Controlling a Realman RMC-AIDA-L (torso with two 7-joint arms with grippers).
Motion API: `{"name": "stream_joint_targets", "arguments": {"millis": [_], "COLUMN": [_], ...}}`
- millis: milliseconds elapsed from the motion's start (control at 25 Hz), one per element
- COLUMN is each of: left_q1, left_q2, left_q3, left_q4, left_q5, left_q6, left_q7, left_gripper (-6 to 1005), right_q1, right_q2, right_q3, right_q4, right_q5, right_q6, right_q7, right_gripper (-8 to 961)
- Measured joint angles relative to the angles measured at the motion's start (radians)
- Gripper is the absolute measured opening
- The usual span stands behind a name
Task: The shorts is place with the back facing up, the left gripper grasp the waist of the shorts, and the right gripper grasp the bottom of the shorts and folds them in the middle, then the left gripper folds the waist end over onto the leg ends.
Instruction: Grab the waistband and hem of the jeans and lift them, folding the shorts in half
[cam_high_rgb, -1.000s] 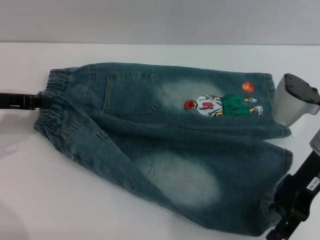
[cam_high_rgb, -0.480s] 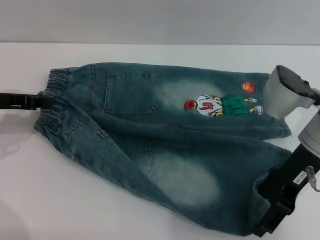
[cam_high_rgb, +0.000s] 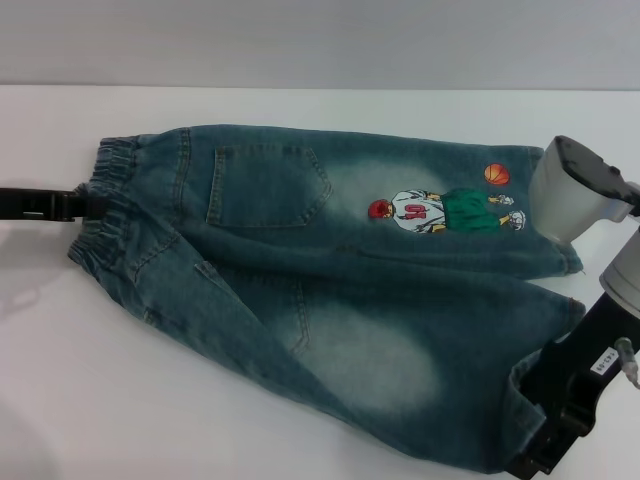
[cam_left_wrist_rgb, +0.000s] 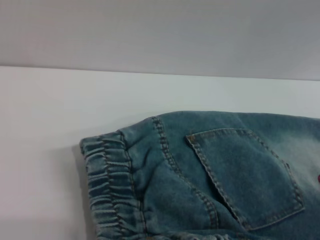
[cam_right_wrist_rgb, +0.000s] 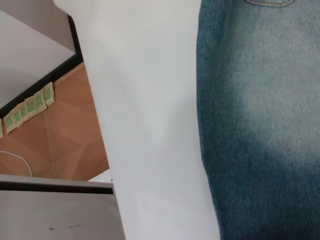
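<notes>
The blue denim shorts (cam_high_rgb: 330, 300) lie flat on the white table (cam_high_rgb: 90, 400), back up, with the waist (cam_high_rgb: 108, 170) on the left and the legs pointing right. My left gripper (cam_high_rgb: 82, 202) reaches in from the left and is shut on the puckered waistband, which dips where it is pinched. At the lower right, my right gripper (cam_high_rgb: 530, 425) is shut on the near leg's hem (cam_high_rgb: 518, 385), whose corner curls up off the table. The left wrist view shows the waistband (cam_left_wrist_rgb: 107, 190) and a back pocket (cam_left_wrist_rgb: 245, 175). The right wrist view shows faded denim (cam_right_wrist_rgb: 260, 125).
The white housing of my right arm (cam_high_rgb: 572, 190) hangs over the far leg's hem, beside the cartoon print (cam_high_rgb: 445, 212). A grey wall (cam_high_rgb: 320, 40) rises behind the table. The right wrist view shows the table's edge (cam_right_wrist_rgb: 95, 125) with brown floor (cam_right_wrist_rgb: 55, 135) beyond.
My right gripper has closed in on the near leg's hem and raised its corner off the table. The white arm housing shifted left over the far hem. The left gripper stayed put.
</notes>
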Motion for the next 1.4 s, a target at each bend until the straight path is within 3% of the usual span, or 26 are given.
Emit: {"name": "stream_joint_targets", "arguments": {"millis": [360, 560, 680, 1120, 1320, 1400], "left_q1": [-0.002, -0.002, -0.002, -0.004, -0.004, -0.004], "left_q2": [-0.001, 0.000, 0.001, 0.003, 0.004, 0.002], "left_q3": [0.000, 0.000, 0.000, 0.000, 0.000, 0.000], "left_q4": [0.000, 0.000, -0.001, 0.003, 0.005, 0.005], "left_q5": [0.000, 0.000, 0.000, 0.000, -0.001, -0.001], "left_q6": [-0.006, -0.008, -0.010, -0.015, -0.031, -0.038], "left_q7": [0.000, 0.000, 0.000, 0.000, -0.002, -0.002], "left_gripper": [43, 44, 43, 43, 44, 44], "right_q1": [-0.009, -0.012, -0.010, -0.015, -0.030, -0.037], "right_q2": [0.000, -0.003, -0.005, -0.014, -0.014, -0.014], "right_q3": [-0.018, -0.012, -0.012, -0.011, 0.012, 0.042], "right_q4": [-0.026, -0.038, -0.039, -0.051, -0.060, -0.065], "right_q5": [0.003, 0.003, 0.002, 0.000, 0.009, 0.010], "right_q6": [0.007, 0.007, 0.007, -0.007, -0.050, -0.077], "right_q7": [-0.015, -0.021, -0.025, -0.028, -0.065, -0.088], "right_gripper": [801, 633, 428, 201, 7, 5]}}
